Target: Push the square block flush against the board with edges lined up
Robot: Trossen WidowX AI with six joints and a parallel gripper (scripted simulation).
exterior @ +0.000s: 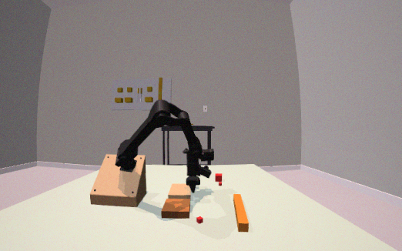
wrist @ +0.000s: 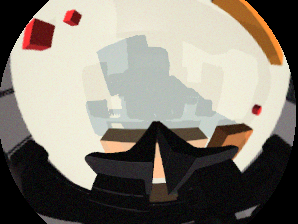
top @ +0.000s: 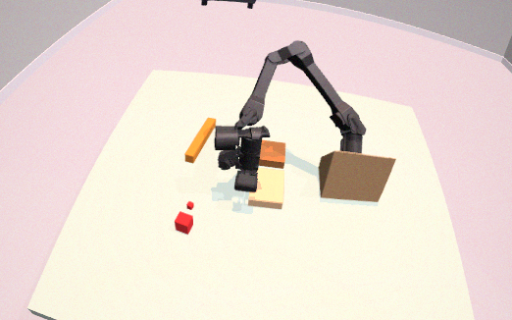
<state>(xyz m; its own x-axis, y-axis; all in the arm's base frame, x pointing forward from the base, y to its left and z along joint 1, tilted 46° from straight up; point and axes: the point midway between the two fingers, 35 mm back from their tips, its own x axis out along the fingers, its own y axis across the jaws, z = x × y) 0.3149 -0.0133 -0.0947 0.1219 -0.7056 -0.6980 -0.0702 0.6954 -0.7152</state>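
The pale wooden square block [top: 269, 184] [exterior: 179, 191] [wrist: 116, 146] lies flat on the table. The red-brown board [top: 276, 152] [exterior: 176, 208] [wrist: 235, 137] lies flat beside it, with a very narrow strip of table between their facing sides in the top view. Their right edges look nearly in line there; the gripper's arm hides part of the board's left side. My gripper [top: 247, 189] [exterior: 193, 190] [wrist: 155, 124] is shut and empty. It points down at the block's left side in the top view; whether the fingertips touch the block is unclear.
An orange bar [top: 200, 139] [exterior: 241, 213] lies left of the board in the top view. A large red cube [top: 183, 223] and a small one [top: 190, 205] lie front left. Another small red cube [exterior: 199, 219] [wrist: 257, 109] is near the board. A brown wedge [top: 357, 177] [exterior: 113, 179] stands by the arm's base.
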